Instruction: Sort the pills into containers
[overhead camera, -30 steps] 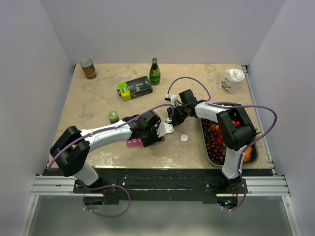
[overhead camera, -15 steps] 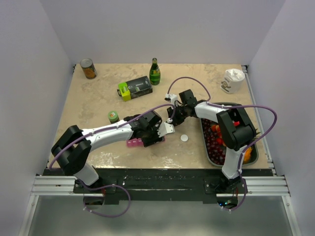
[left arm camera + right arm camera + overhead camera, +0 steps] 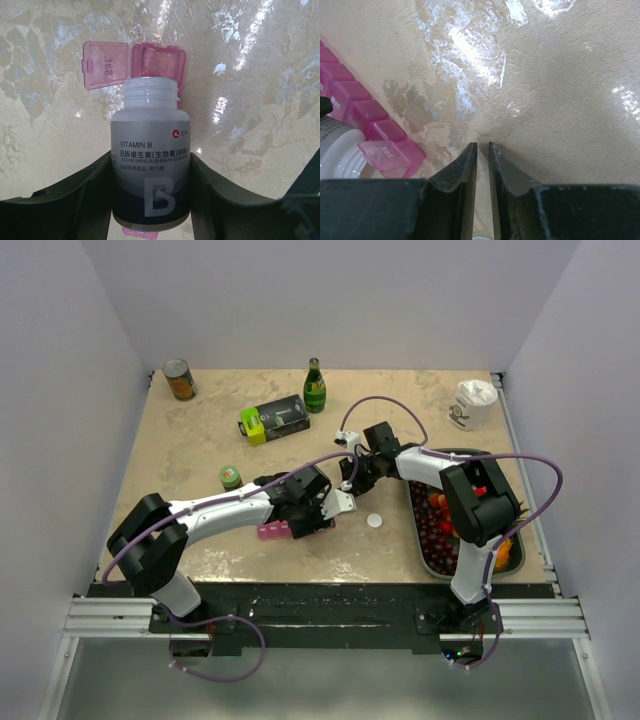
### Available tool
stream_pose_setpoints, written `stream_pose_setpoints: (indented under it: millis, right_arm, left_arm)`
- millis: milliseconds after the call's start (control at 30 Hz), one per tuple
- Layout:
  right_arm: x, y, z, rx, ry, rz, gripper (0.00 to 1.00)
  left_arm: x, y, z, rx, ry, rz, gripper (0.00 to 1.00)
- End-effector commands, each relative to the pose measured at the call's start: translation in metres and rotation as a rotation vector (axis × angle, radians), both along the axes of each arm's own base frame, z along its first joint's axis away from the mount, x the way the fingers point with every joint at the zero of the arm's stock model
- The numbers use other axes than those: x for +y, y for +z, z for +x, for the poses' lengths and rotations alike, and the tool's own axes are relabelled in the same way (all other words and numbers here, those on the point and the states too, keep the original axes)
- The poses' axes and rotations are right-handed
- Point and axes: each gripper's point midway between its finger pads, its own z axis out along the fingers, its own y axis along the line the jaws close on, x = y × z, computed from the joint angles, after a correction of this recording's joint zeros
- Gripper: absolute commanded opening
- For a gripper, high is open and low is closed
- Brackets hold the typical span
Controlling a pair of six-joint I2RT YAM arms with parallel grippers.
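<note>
Uncapped white vitamin B bottle [image 3: 150, 125] pinched from both sides between the jaws of left gripper [image 3: 150, 167], mouth pointing at the pink pill-organiser strip [image 3: 159, 60]. End lid [image 3: 105, 65] flipped open, its compartment just beyond the bottle mouth, contents hidden. Strip flat on the table [image 3: 190, 455] near the front middle, mostly covered by the left wrist in the top view. Right gripper [image 3: 482, 147] low over bare tabletop beside the strip's open end, jaws almost pressed together, thin slit only. Small white disc [image 3: 374, 521], maybe a cap, loose on the table near both grippers.
</note>
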Motion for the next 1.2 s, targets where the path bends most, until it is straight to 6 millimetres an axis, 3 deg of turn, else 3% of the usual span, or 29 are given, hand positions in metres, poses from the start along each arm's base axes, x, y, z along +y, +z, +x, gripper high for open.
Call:
stream_pose_setpoints:
  millis: [0,1167]
  right_arm:
    - [0.0017,0.0059,0.011,-0.037,0.009,-0.001,0.2]
    - [0.0024,0.0054,0.0103,-0.035,0.011,-0.001,0.2]
  left_arm:
    - [-0.0097,0.0132,0.0088,-0.04,-0.02,-0.012,0.0]
    - [-0.0098,0.0137,0.009,-0.032,-0.03,0.019,0.0]
